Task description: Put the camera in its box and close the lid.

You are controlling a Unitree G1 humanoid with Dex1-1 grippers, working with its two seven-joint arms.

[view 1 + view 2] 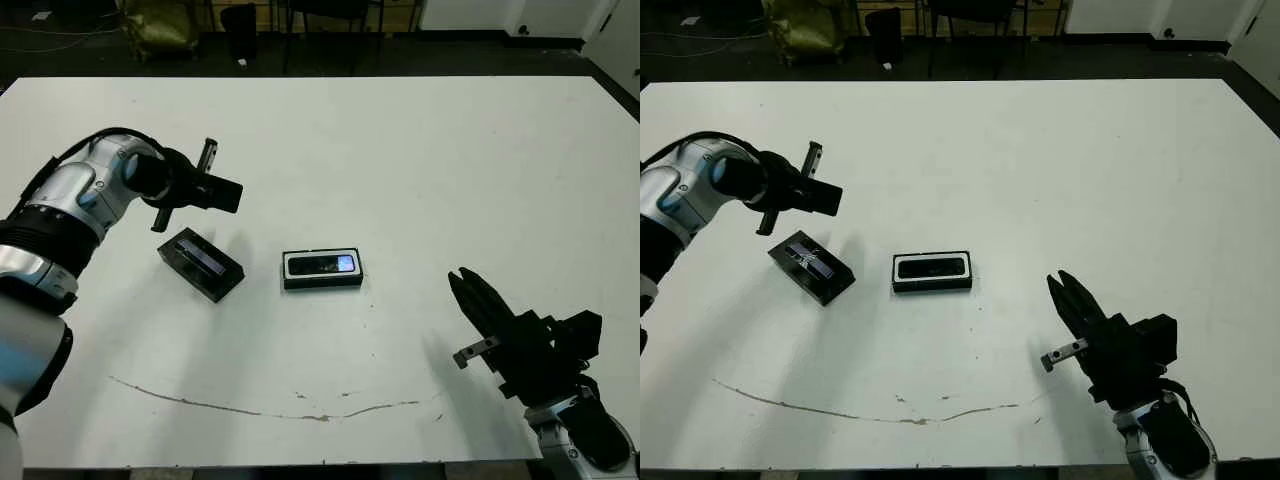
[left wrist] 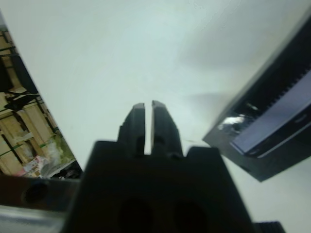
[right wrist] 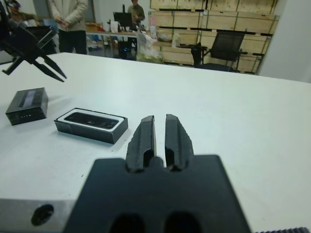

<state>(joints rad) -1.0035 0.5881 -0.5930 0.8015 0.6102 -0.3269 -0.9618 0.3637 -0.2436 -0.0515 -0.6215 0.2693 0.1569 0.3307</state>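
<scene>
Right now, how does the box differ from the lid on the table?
The box lies square to the table edge, while the lid sits turned at an angle to its left. The box shows a white lining with the camera inside; the lid shows a closed black top with a shiny strip. Both are small, black and rectangular, and neither is held.

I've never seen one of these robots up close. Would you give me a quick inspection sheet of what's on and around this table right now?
Surface: white table, with a thin brownish streak near the front edge.
Job's things: camera lying in its box, uncovered; lid lying apart on the table, to the robot's left of the box.
Clutter: nothing seen.
Grippers: left gripper above the table near the lid, jaws shut, empty; right gripper near the front edge, jaws shut, empty.
Cables: black cable along the left arm.
Surroundings: people, a chair and stacked crates beyond the table.
</scene>
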